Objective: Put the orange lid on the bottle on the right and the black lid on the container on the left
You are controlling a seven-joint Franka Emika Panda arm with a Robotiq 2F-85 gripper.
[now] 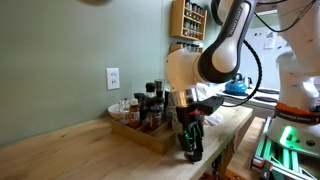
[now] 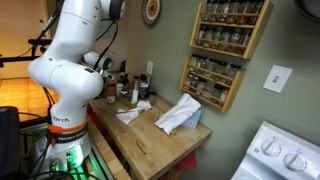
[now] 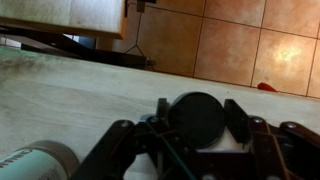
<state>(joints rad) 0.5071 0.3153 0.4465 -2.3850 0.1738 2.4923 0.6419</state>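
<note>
Low over the wooden counter point(image 3: 80, 90), end effector point(image 3: 197, 108) closing around black lid point(image 3: 200, 125), pale container point(image 3: 35, 160) nearby

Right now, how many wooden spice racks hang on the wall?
2. The upper rack hangs near the picture's top; the lower rack sits just below and left of it. More may be hidden.

The counter point(image 1: 60, 150) is pale matt wood with visible grain, the arm point(image 2: 75, 40) has glossy white plastic shells, the spice rack point(image 2: 225, 50) is wood, the black lid point(image 3: 197, 118) looks matt plastic, and the floor tiles point(image 3: 230, 45) are smooth and faintly shiny.
</note>
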